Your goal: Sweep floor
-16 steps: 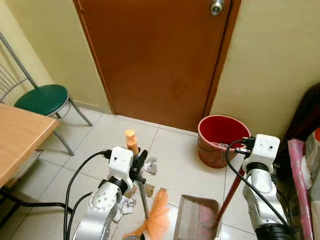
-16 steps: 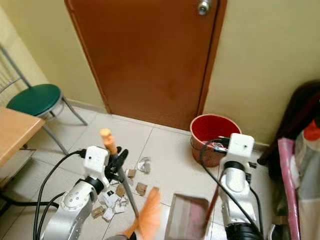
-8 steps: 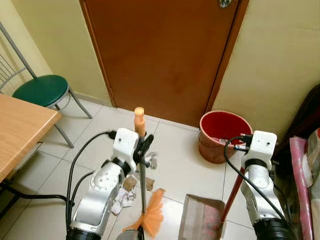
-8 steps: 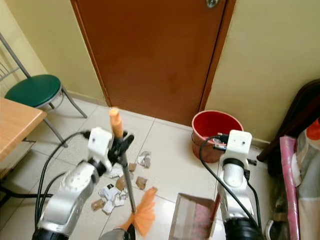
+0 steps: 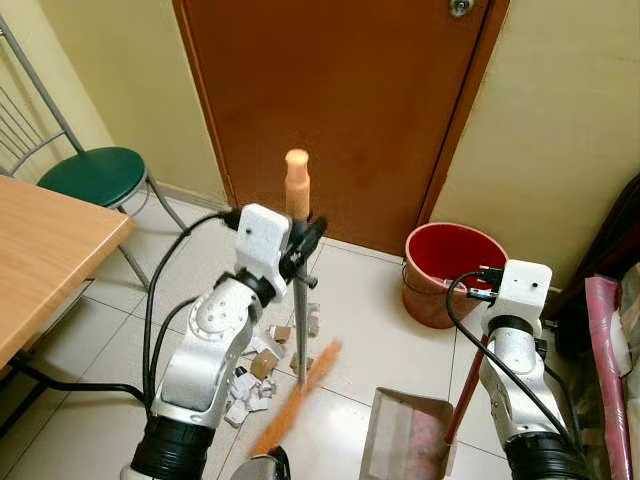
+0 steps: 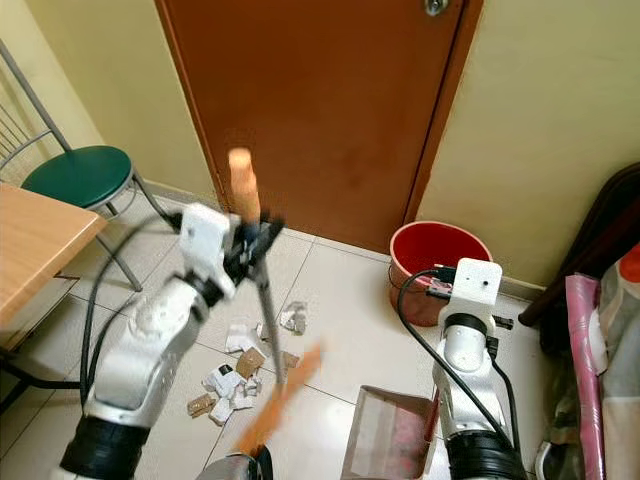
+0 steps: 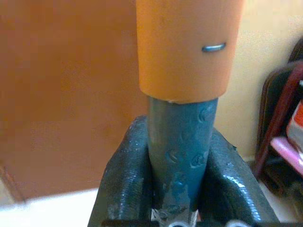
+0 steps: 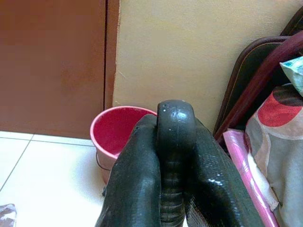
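My left gripper (image 5: pixel 304 242) is shut on the broom's grey pole (image 7: pixel 179 142), just under its orange cap (image 5: pixel 297 184). The pole stands nearly upright, and the orange bristles (image 5: pixel 296 400) are blurred low over the tiles. Several paper and cardboard scraps (image 5: pixel 258 367) lie on the floor beside the bristles. To the right of the broom head a grey dustpan (image 5: pixel 402 445) rests on the tiles. My right gripper (image 8: pixel 175 146) is shut on the black top of its handle (image 8: pixel 175 118), above the handle's red pole (image 5: pixel 464 392).
A red bucket (image 5: pixel 455 272) stands by the wall right of the brown door (image 5: pixel 340 100). A green-seated chair (image 5: pixel 95 175) and a wooden table (image 5: pixel 40 255) are on the left. Pink and dark items (image 5: pixel 612 330) crowd the right edge.
My left arm has lifted the broom's top higher, towards the door, and the bristles have swung and are now blurred. The right gripper keeps its hold on the dustpan handle.
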Available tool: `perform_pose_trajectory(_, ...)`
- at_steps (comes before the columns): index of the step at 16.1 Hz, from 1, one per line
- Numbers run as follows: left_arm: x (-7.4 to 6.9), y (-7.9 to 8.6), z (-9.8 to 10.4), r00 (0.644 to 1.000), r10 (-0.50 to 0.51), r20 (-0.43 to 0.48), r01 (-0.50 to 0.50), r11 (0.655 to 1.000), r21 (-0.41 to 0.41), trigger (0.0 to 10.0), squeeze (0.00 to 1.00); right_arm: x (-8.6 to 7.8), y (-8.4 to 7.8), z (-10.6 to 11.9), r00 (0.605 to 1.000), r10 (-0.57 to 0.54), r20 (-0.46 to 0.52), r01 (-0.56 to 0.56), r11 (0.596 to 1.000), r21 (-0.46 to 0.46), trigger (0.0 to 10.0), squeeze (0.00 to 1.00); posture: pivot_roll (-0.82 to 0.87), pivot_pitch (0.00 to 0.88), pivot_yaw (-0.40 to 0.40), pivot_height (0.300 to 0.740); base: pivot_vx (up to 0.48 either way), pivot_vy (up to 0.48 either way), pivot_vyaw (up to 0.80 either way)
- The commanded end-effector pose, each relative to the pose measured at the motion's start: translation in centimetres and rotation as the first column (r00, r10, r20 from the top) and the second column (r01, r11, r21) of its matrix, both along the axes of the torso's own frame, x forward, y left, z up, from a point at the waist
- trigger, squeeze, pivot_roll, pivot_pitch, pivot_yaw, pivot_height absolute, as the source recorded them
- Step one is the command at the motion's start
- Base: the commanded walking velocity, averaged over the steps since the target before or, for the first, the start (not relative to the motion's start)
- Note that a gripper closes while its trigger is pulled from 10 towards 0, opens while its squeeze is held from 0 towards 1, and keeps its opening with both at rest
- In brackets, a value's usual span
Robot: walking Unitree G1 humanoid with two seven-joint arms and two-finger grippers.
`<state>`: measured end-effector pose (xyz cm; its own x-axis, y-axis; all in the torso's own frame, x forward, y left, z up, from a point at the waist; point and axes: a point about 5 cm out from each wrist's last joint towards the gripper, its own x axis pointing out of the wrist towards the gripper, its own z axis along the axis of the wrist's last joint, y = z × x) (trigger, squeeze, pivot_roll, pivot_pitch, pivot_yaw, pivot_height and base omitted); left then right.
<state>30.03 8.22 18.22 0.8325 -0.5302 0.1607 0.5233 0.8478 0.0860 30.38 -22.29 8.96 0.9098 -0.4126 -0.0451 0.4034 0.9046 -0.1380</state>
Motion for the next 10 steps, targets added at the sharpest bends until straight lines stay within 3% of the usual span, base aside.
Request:
perform_pose_trajectory(1,0.0,0.3,2.0,0.995,0.001,0.098,0.001,1.000,-0.023,10.0,0.00,0.2,0.2,0.0,1.000,-0.009,-0.008,0.009,1.000,-0.010,10.0,0.00,0.07,0.134,0.023,0.740,0.000,0.000,0.00)
perform_pose_trajectory(5,-0.1,0.6,2.7,0.990,0.026,0.138,-0.024,1.000,-0.021,10.0,0.00,0.4,0.2,0.0,1.000,-0.009,-0.003,0.009,1.000,-0.009,10.0,0.00,0.07,0.135,0.022,0.740,0.000,0.000,0.00)
perform_pose_trajectory(10,0.6,2.8,5.0,0.965,0.121,0.233,-0.121,0.993,-0.014,10.0,0.00,0.6,0.3,0.1,1.000,-0.004,0.001,0.004,1.000,-0.010,10.0,0.00,0.09,0.133,0.012,0.740,0.000,0.000,0.00)
